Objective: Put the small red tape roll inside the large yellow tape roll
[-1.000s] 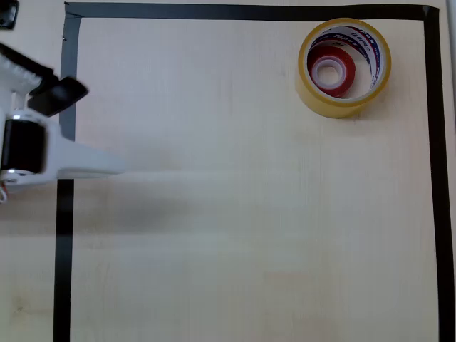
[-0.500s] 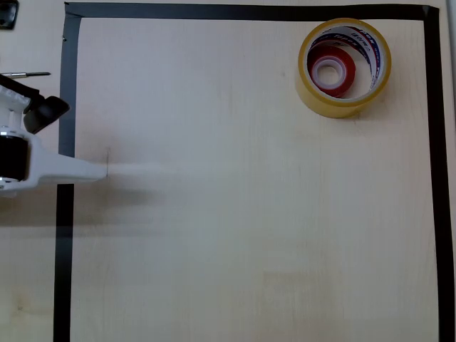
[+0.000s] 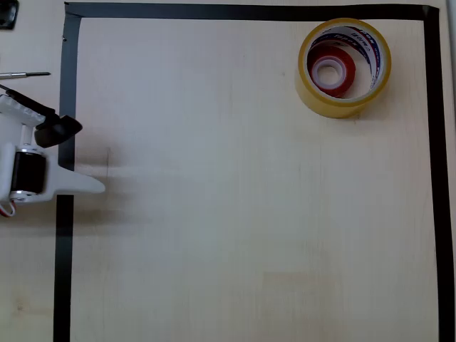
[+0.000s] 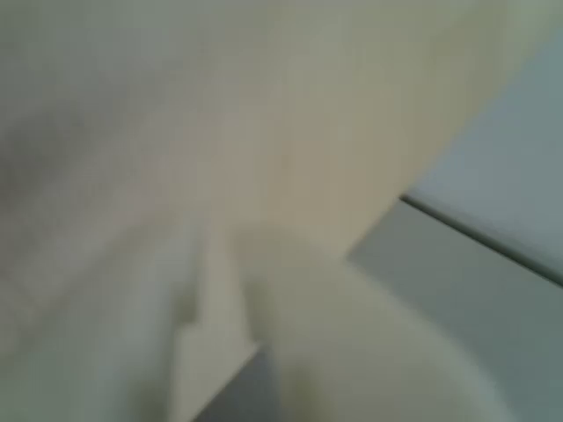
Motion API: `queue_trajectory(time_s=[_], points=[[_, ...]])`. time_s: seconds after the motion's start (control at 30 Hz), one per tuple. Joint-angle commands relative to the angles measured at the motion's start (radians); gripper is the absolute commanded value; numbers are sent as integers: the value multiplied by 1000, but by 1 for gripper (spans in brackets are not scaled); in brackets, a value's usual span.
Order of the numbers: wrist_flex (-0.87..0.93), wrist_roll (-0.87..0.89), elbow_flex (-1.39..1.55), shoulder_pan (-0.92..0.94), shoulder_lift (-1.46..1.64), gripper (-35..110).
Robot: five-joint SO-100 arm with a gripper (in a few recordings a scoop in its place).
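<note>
We see the small red tape roll [image 3: 331, 71] inside the large yellow tape roll [image 3: 343, 102], upper right; the gripper [image 3: 89, 184] sits at the left edge.

A pale wood-grain table [image 3: 235, 214] is carrying a rectangle of black tape border [image 3: 64, 249] running along its left, top and right sides in the overhead view. The large yellow tape roll [image 3: 313, 92] is lying flat near the upper right corner inside the border, with the small red tape roll [image 3: 348, 68] sitting inside its ring. A thin dark-tipped tool [image 3: 25, 74] is lying outside the border at the left edge.
</note>
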Motion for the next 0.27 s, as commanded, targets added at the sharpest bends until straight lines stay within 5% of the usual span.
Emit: queue_trajectory(time_s=[0.0, 0.23], points=[[-55, 2, 28, 15, 21, 0], [-55, 9, 28, 17, 21, 0]])
